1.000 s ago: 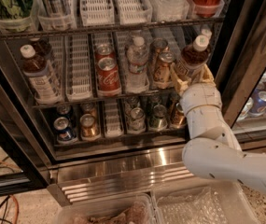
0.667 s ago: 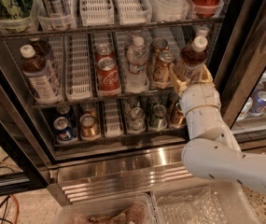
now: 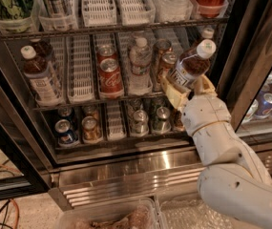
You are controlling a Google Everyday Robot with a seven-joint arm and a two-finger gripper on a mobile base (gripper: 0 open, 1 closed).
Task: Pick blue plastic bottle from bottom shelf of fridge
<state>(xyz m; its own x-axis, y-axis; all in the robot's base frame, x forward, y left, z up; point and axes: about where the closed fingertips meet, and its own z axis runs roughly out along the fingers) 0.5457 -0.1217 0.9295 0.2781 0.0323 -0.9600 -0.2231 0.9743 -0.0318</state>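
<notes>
My gripper (image 3: 189,87) is at the right end of the middle shelf (image 3: 78,101) of the fridge (image 3: 126,171), with its pale fingers (image 3: 172,95) shut around the lower part of the blue plastic bottle (image 3: 189,65). The bottle has dark liquid, a white cap and a white label with blue print. It leans to the right, tilted out of its lane. A second bottle of the same kind (image 3: 40,78) stands at the left end of that shelf. The white arm (image 3: 221,151) comes in from the lower right.
Red cola cans (image 3: 110,75), a clear water bottle (image 3: 139,66) and further cans share the shelf between white lane dividers (image 3: 80,68). A low rack of small cans (image 3: 68,130) lies beneath. The dark door frame (image 3: 247,46) stands right of the gripper. A clear bin (image 3: 107,218) sits below.
The bottle has tilted a little further right and its cap sits slightly farther from the shelf; the gripper stays closed on it.
</notes>
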